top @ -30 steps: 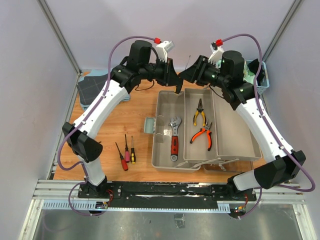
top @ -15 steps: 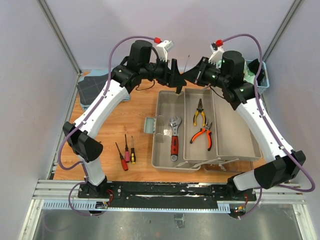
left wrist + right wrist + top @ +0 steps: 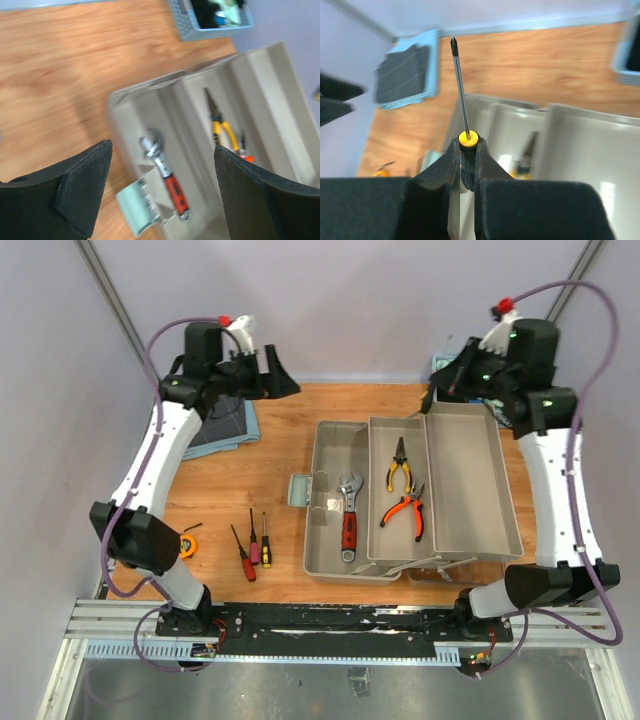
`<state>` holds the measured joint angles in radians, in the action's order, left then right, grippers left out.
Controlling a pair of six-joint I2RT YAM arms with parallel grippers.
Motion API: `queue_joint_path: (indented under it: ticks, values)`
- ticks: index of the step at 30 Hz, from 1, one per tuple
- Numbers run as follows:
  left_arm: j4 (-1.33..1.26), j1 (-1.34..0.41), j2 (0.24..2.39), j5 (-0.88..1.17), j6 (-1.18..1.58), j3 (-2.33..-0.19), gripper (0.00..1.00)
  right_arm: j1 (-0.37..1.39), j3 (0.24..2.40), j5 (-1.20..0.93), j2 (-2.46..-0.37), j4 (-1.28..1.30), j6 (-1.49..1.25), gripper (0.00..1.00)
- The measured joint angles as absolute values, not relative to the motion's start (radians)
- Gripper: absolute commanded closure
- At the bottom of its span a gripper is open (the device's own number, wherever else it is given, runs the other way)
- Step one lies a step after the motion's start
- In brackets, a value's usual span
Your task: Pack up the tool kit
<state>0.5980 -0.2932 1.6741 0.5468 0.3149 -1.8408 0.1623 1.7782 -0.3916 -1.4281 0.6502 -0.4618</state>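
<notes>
The grey-beige toolbox (image 3: 470, 540) lies open mid-table. Its trays hold a red-handled wrench (image 3: 348, 516), yellow pliers (image 3: 400, 462) and orange pliers (image 3: 404, 510). Three small screwdrivers (image 3: 254, 545) lie on the wood left of it, with the orange tape measure (image 3: 190, 545) beside the left arm's elbow. My left gripper (image 3: 280, 375) hangs high at the back left, open and empty; its wrist view looks down on the wrench (image 3: 165, 175). My right gripper (image 3: 468, 145), at the back right (image 3: 447, 380), is shut on a black-handled screwdriver (image 3: 468, 139) with its shaft pointing away.
Folded dark cloths (image 3: 225, 425) lie at the back left under the left arm. A blue slatted basket (image 3: 210, 17) stands at the back right behind the toolbox. A pale green latch (image 3: 300, 490) sticks out from the box's left wall.
The two grippers met above the toolbox's back edge; now they have drawn apart to the back corners. The left opened, and the right has shut on the screwdriver.
</notes>
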Motion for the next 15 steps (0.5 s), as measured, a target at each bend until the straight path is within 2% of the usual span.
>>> queue_joint_path:
  ticks: [4, 7, 15]
  values:
    - [0.648, -0.169, 1.548, 0.501, 0.252, -1.691, 0.14, 0.012, 1.941, -0.34, -1.436, 0.839, -0.328, 0.99]
    - [0.691, -0.16, 1.428, 0.466, 0.212, -1.578, 0.14, -0.023, 1.956, -0.313, -1.431, 0.951, -0.249, 1.0]
    - [0.752, -0.157, 1.208, 0.375, 0.224, -1.308, 0.15, -0.025, 1.681, -0.313, -1.423, 1.067, -0.16, 0.99]
